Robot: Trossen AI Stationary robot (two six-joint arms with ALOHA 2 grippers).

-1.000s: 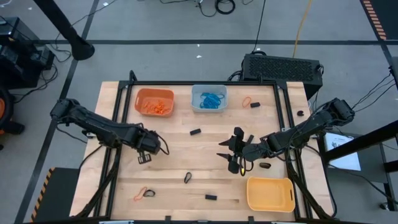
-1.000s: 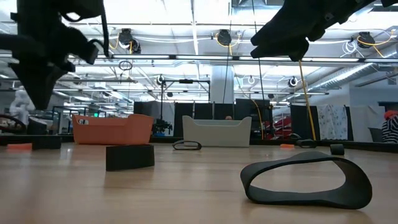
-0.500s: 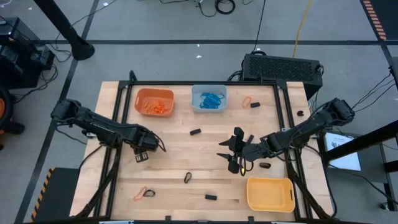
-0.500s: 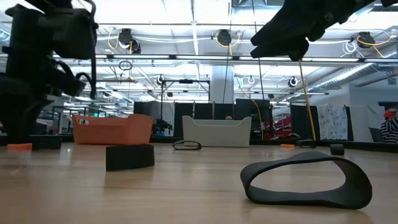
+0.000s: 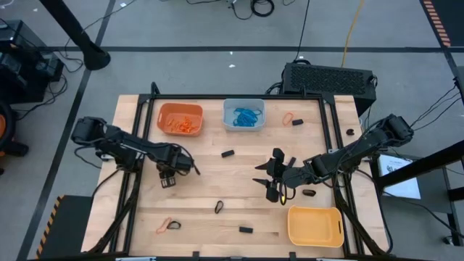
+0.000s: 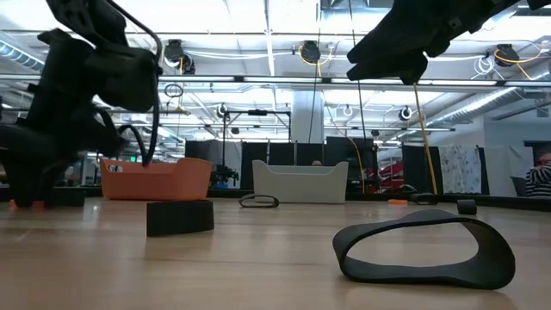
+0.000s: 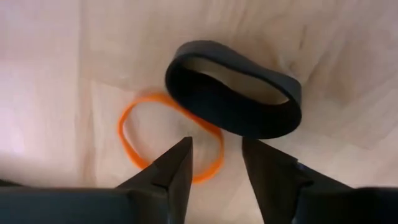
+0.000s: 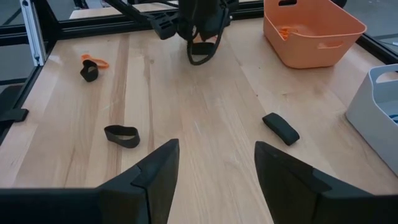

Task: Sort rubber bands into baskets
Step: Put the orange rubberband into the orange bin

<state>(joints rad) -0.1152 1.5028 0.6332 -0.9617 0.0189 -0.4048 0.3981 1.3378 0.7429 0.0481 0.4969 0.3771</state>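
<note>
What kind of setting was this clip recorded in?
Probably a robotics lab in a big industrial hall. The wooden table sits in a black frame on grey concrete with loose cables on it, and the low view shows high ceiling lights and more workstations behind.

Just ahead of my left claw (image 7: 214,163), an orange band (image 7: 168,134) lies flat, touching an upright black band (image 7: 233,99).

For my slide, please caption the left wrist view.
Open left gripper poised over an orange rubber band beside a black band on the table.

Open right pincer (image 8: 211,165), black rubber bands (image 8: 121,135), orange basket (image 8: 314,34)
</note>
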